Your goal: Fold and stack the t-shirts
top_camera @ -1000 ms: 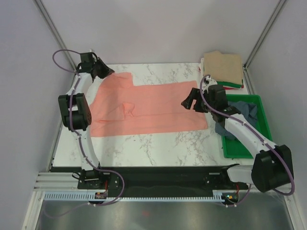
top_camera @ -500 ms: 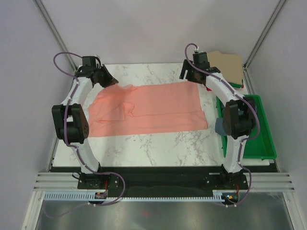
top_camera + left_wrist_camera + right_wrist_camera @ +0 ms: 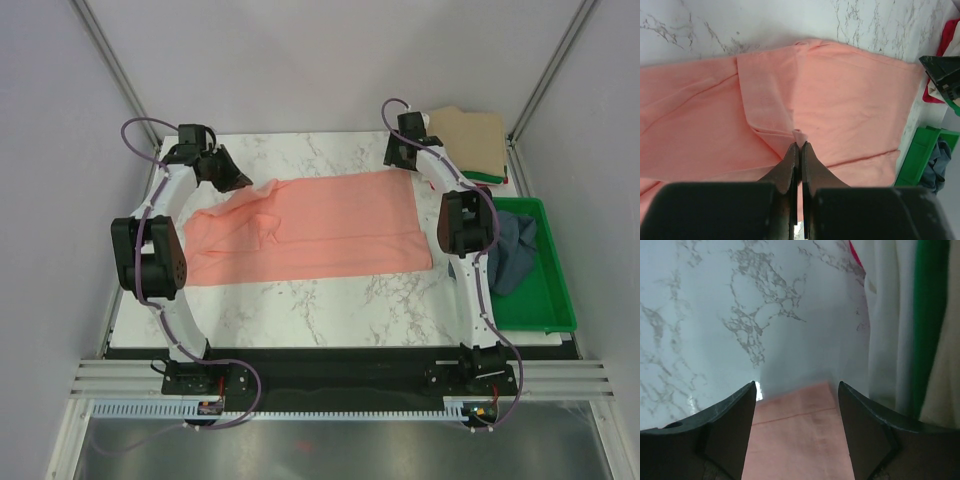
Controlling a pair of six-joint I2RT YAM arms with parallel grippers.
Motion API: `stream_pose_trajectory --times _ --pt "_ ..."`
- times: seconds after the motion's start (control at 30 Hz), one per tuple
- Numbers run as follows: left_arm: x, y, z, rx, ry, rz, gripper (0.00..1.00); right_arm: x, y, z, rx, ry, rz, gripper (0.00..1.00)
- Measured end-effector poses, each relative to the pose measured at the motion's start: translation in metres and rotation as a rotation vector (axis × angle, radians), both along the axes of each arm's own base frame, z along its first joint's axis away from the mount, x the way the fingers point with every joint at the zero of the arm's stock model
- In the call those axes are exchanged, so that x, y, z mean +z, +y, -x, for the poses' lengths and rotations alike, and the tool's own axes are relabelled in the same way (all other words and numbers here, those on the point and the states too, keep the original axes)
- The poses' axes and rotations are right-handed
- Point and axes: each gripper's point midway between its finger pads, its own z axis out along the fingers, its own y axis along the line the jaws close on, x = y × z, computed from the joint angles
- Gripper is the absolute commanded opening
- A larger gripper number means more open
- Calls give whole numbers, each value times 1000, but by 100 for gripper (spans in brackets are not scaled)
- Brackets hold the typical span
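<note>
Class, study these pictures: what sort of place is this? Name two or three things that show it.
Probably a robotics lab test cell, not a home laundry: a left arm and right arm bolted at a marble-patterned table, plain walls on metal posts around it, and a salmon-pink t-shirt spread for folding.

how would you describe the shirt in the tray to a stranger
Go to the right edge of the marble table, where a green tray sits. The crumpled blue-grey shirt lies in its far end, the only shirt neither folded nor spread out.

White arm links, black joints, purple cables; left hand, right hand black, tapered.
</note>
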Motion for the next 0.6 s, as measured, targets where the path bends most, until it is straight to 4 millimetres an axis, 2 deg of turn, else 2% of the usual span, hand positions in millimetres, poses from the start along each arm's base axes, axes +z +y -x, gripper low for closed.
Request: stream_pose_trajectory --times 0.07,0.17,0.37,0.43,0.5,0.6 --pt "-1 0 1 0 6 0 2 -16 -4 -1 -4 18 24 70" --pt "0 0 2 -1 4 0 2 -16 -7 -4 -16 9 35 63" --pt "3 2 1 3 -4 1 2 -19 -12 -7 -37 -26 47 35" --pt "3 3 1 6 -3 1 2 -19 -13 -6 -44 -33 46 32" --pt "3 5 1 9 -4 3 2 -19 -16 -3 -50 -38 42 24" --pt "3 7 1 14 -3 4 2 -20 -17 2 -58 -38 36 21"
